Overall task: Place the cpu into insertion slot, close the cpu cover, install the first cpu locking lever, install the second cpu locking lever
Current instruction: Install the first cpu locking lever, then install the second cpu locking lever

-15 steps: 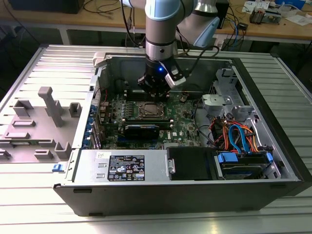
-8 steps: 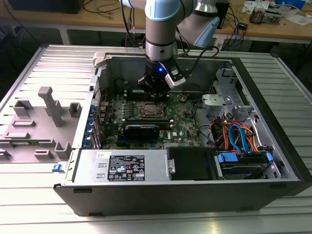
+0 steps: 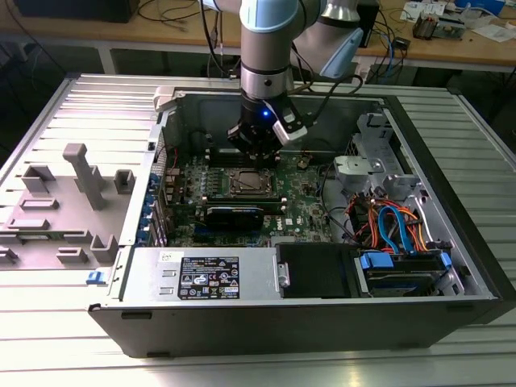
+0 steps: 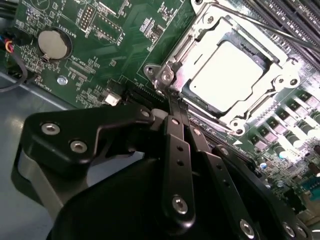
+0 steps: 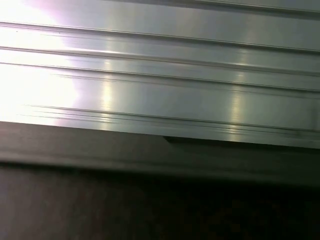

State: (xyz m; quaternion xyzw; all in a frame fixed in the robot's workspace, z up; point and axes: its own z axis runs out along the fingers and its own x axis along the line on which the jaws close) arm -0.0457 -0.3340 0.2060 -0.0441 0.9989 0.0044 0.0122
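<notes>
Working inside the open computer case [image 3: 322,322], a little above the centre of the exterior view, with the gripper [image 3: 260,149] hanging close over the insertion slot [image 3: 250,184] on the green motherboard [image 3: 302,201].

Judging the first step done: in the second wrist view, finding the cpu [image 4: 227,75] lying flat and square in the slot, its pale metal top showing through the cut-out.

Judging the second step done as well: seeing the cpu cover [image 4: 278,82] folded down around the chip, not standing up.

Reading the claw [image 4: 170,100] as closed, fingers drawn together with nothing visible between them, tips right at one corner of the socket frame, touching or just short of it; cannot tell which.

As for the levers: noting a thin metal rod [image 4: 270,31] along the far side of the socket, seemingly one lever. Cannot tell whether latched. Counting the lever work as unfinished, or at least unconfirmed.
</notes>
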